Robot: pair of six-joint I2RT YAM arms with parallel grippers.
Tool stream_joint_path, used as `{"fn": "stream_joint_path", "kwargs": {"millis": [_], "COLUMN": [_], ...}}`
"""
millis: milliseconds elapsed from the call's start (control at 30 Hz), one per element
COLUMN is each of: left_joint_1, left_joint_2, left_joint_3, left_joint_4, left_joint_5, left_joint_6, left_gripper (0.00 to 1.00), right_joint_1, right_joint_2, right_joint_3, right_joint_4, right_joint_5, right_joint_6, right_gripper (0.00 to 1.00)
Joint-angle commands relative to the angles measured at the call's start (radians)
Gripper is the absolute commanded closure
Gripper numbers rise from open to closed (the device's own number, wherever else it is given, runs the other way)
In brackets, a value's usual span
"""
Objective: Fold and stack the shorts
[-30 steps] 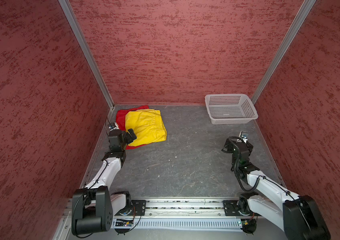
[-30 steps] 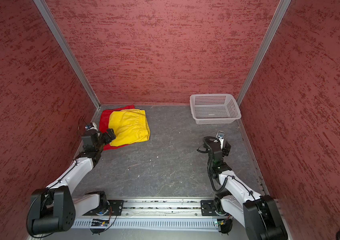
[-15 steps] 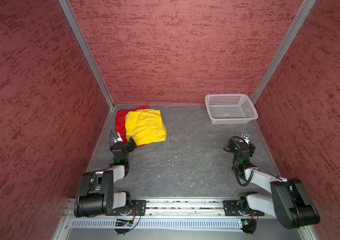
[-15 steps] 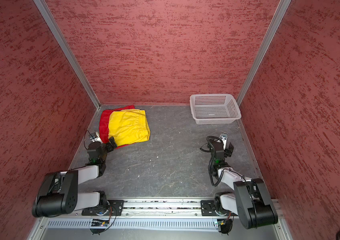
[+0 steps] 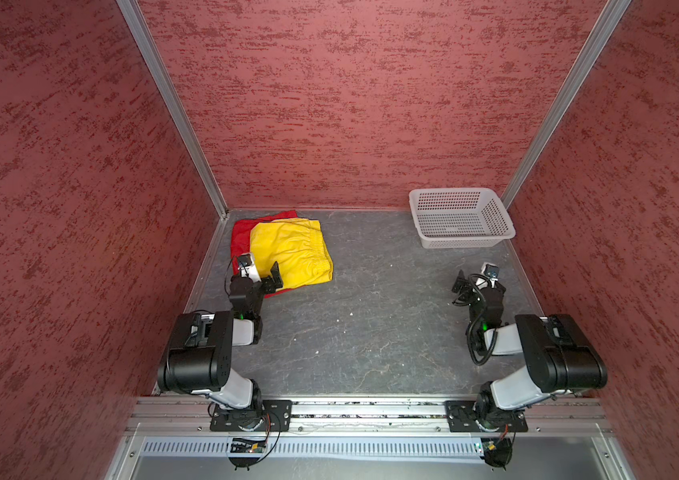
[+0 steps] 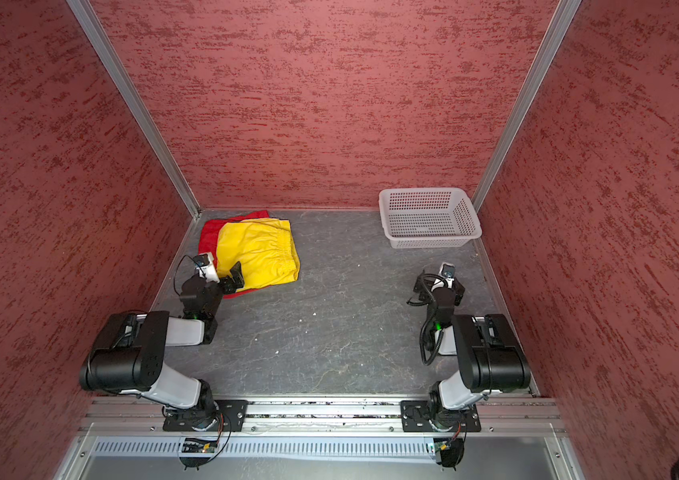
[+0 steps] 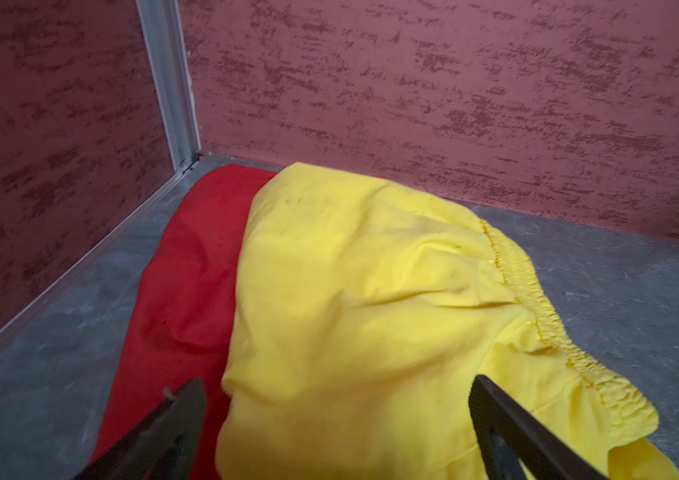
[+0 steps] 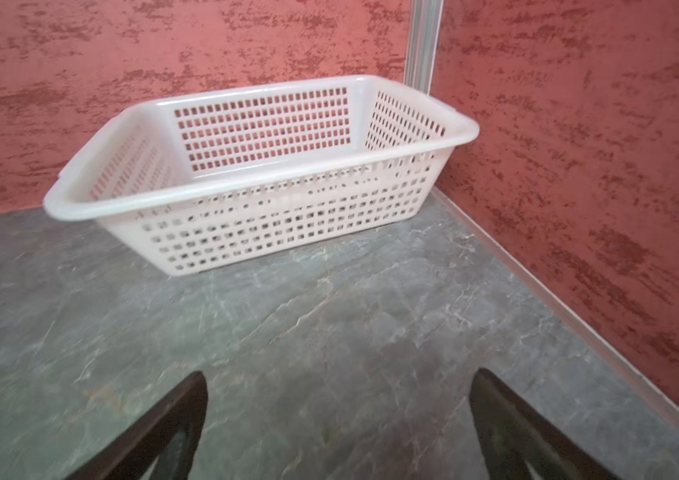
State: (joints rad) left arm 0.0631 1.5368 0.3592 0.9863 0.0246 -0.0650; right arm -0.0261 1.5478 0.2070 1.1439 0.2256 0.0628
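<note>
Yellow shorts [image 5: 292, 253] on red shorts [image 5: 240, 239] (red edge showing), basket [image 5: 462, 242] well apart.

Both top views high, frontal, whole scene; wrist views low, toward opposite back corners

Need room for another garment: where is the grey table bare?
Free: the middle of the table, between the yellow shorts and the basket, down to the rail. Crowded: the far left corner, yellow shorts lying on red shorts, open left claw at their near edge.
</note>
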Motion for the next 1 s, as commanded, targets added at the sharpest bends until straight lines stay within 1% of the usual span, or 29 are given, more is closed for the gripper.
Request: {"fn": "stream_joint_path", "kwargs": {"millis": [0, 33, 67, 267, 333, 400, 700, 833, 967], "left_joint_1": [-0.012, -0.012, -0.012, -0.028, -0.046, -0.046, -0.044, -0.044, -0.043], "left_joint_2": [-0.007, -0.004, -0.002, -0.003, -0.001, -0.002, -0.001, -0.001, -0.001], "left_joint_3": [0.005, 0.005, 0.004, 0.014, 0.017, 0.017, 0.017, 0.017, 0.018], "left_joint_4": [-0.073, -0.065, -0.063, -0.081, -0.084, -0.086, -0.084, -0.086, -0.087], "left_joint_5": [0.009, 0.009, 0.008, -0.016, -0.044, -0.044, -0.042, -0.041, -0.037], "left_joint_6": [0.044, 0.042, 0.043, 0.057, 0.068, 0.067, 0.066, 0.066, 0.067], "left_gripper": [0.00, 0.00, 0.01, 0.01, 0.00, 0.00, 0.00, 0.01, 0.00], "right_joint_1": [-0.028, -0.044, -0.046, -0.045, -0.045, -0.045, -0.046, -0.056, -0.063], "right_joint_2": [0.000, -0.002, 0.005, 0.000, -0.002, -0.001, -0.002, 0.005, 0.005], "right_joint_3": [0.035, 0.095, 0.086, 0.082, 0.063, 0.070, 0.075, 0.097, 0.088], "right_joint_4": [0.074, -0.031, -0.004, -0.002, 0.032, 0.019, 0.007, -0.024, -0.009], "right_joint_5": [-0.151, -0.184, -0.189, -0.188, -0.225, -0.257, -0.263, -0.285, -0.290], "right_joint_6": [-0.018, -0.012, -0.011, -0.015, -0.029, -0.039, -0.040, -0.033, -0.030], "right_gripper": [0.01, 0.01, 0.01, 0.01, 0.01, 0.01, 0.01, 0.01, 0.01]}}
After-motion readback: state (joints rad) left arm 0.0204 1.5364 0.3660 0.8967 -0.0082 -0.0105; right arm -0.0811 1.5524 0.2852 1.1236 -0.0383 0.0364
